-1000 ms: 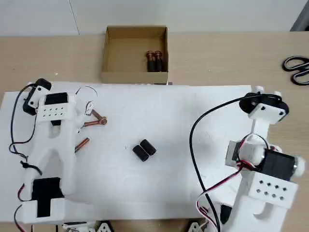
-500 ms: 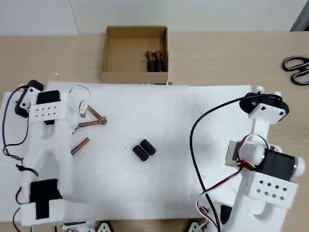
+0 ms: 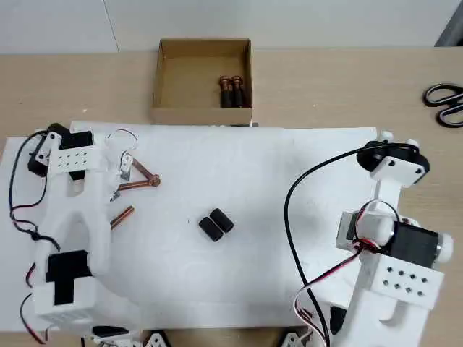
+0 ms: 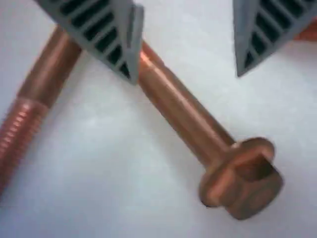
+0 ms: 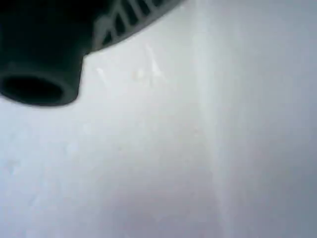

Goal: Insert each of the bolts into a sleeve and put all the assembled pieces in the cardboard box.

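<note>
The left hand [image 4: 185, 72] hangs open at the tabletop's [image 3: 253, 166] left side. One finger [image 4: 109, 39] sits above the bolt [image 4: 183, 109] rather than beside it. Closing now could shove the bolt sideways or snag the second bolt [image 4: 34, 99] (both converge under that finger). The bolt lies flat, its axis diagonal and its flanged head clear of the fingers. The right hand [image 5: 74, 29] appears clamped on a black sleeve [image 5: 39, 74].
</note>
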`<state>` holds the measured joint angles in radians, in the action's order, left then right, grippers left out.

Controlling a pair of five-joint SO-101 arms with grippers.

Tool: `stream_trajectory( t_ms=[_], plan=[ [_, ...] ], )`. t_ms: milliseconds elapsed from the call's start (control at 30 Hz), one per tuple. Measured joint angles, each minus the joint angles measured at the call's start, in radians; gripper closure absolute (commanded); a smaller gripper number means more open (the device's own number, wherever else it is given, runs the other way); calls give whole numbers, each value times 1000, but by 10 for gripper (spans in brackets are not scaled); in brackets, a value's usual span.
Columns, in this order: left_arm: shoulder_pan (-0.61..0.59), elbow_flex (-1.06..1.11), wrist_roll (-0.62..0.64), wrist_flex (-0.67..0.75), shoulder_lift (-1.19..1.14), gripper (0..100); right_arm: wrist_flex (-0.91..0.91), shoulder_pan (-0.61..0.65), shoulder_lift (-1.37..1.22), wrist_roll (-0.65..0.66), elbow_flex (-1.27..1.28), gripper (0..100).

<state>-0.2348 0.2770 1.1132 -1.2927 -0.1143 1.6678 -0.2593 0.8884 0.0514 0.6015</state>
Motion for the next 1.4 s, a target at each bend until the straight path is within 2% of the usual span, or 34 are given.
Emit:
stream_trajectory(
  t_ms=[333,600,767,1100,1200,1400],
  plan=[
    [-55,-11,3,37,-66,874,0,0,0,0,0,991],
    [-51,-31,3,55,-135,879,0,0,0,0,0,991],
    [-49,-60,3,57,-163,998,0,0,0,0,0,991],
    [-46,-83,2,66,-173,995,0,0,0,0,0,991],
    [-46,-124,2,26,-178,995,0,0,0,0,0,993],
    [-52,-318,-11,-150,-181,995,0,0,0,0,-12,994]
  ],
)
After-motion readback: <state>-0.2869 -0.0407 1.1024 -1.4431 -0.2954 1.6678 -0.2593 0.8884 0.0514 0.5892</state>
